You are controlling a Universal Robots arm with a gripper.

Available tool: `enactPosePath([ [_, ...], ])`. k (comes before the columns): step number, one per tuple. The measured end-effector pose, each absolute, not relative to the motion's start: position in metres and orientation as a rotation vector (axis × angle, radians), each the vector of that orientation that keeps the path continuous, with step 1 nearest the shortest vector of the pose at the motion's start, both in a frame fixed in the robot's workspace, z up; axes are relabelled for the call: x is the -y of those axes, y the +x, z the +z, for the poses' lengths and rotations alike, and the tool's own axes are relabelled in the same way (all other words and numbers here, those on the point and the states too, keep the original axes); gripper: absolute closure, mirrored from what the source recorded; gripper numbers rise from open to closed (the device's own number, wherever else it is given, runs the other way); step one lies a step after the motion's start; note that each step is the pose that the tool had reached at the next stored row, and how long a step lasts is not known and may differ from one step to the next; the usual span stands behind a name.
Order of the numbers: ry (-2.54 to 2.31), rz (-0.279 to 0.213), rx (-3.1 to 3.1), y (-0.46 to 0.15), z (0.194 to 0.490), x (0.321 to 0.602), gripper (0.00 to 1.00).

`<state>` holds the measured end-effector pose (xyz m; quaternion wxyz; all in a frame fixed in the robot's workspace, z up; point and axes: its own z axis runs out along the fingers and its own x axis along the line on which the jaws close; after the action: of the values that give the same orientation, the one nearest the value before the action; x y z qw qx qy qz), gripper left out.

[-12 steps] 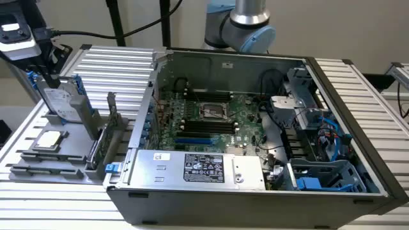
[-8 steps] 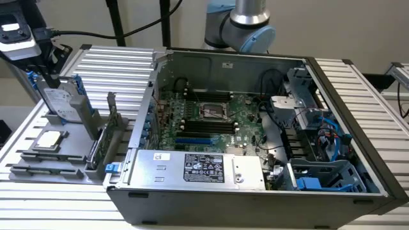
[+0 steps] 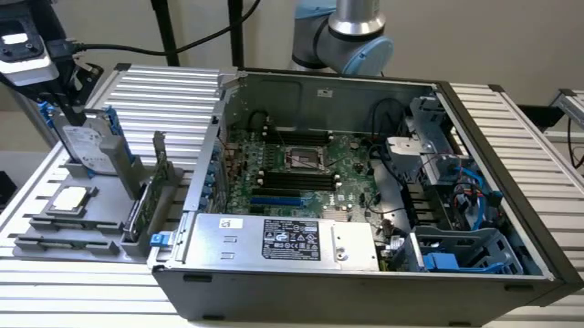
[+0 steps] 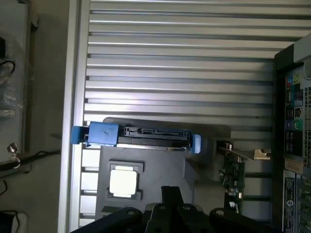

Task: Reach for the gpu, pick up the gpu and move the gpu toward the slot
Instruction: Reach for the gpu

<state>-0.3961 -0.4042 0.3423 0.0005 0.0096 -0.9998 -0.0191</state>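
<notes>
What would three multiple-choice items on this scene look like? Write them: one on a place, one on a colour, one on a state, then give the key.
1. Where is the gpu?
A. On edge in the tray beside the case
B. Plugged into a slot
C. Flat on the table

2. What colour are the rails on the hard drive?
A. Red
B. Blue
C. Yellow

3. How is the case?
A. Shut
B. Open, with the motherboard showing
C. Upside down

Key:
1 A: the gpu stands in the tray, outside the case.
2 B: blue rails flank the hard drive.
3 B: the motherboard lies bare to view.
</notes>
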Motion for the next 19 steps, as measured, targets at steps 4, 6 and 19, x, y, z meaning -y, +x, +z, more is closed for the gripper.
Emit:
enactPosePath([
  [4, 0.030, -0.060, 3.140, -0.387, 0.342, 0.409, 0.89],
  [6, 0.030, -0.060, 3.140, -0.380, 0.342, 0.413, 0.89],
  [19, 0.030, -0.056, 3.140, -0.333, 0.338, 0.436, 0.89],
])
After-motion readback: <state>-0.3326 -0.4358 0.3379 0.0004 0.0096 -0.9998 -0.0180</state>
